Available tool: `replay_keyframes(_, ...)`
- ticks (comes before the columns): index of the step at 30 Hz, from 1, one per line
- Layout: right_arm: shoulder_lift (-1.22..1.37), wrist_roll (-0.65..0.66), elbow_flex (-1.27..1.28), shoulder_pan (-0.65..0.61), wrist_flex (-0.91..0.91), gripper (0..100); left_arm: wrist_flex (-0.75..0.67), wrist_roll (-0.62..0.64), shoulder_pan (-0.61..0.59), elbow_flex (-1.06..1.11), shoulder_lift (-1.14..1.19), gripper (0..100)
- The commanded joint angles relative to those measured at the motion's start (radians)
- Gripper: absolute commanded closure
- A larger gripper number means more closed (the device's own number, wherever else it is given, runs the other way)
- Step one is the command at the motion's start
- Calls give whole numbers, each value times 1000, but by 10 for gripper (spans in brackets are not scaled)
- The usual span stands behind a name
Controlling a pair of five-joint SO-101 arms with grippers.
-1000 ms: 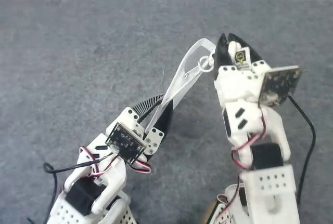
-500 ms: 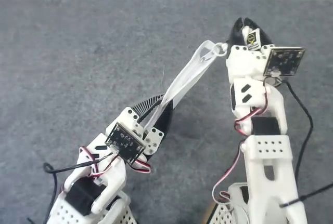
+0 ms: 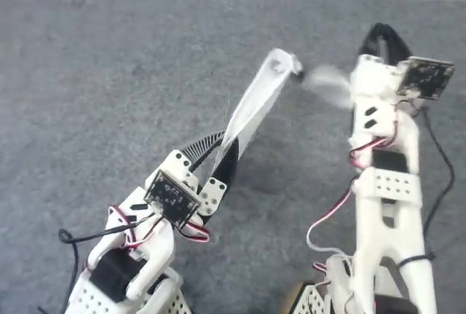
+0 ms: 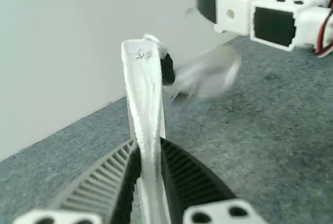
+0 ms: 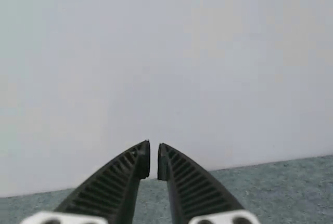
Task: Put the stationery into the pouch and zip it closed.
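White printed plastic forms the left arm (image 3: 138, 256) and right arm (image 3: 386, 205), with ribbed black jaws, dark wrist circuit boards (image 3: 171, 197), red-white-black wires (image 3: 195, 232) and a black cable (image 3: 67, 237).

Pouch (image 3: 255, 103) in left hand (image 3: 220, 155)

The pouch (image 3: 251, 110) is a translucent, whitish sleeve, seen edge-on as a narrow flattened strip. It slants up and away from the left end effector (image 3: 220, 155), which pinches its lower end. At its upper tip sits a small dark zipper slider (image 3: 295, 74), and a pale blur beside that is too smeared to identify.
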Motion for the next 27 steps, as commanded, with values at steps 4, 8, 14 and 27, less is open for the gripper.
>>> replay_keyframes(4, -39, -9, -95, 33, 111, 980, 11, 3, -6, 4, -6, 992)
replay_keyframes(8, -180, -9, -115, 27, 366, 838, 11, 2, -6, 4, -6, 992)
replay_keyframes(14, -492, 52, -115, -21, 751, 776, 8, 2, -6, 4, -2, 992)
replay_keyframes(27, -618, 262, -75, -367, 1036, 775, 8, 2, -6, 4, -2, 992)
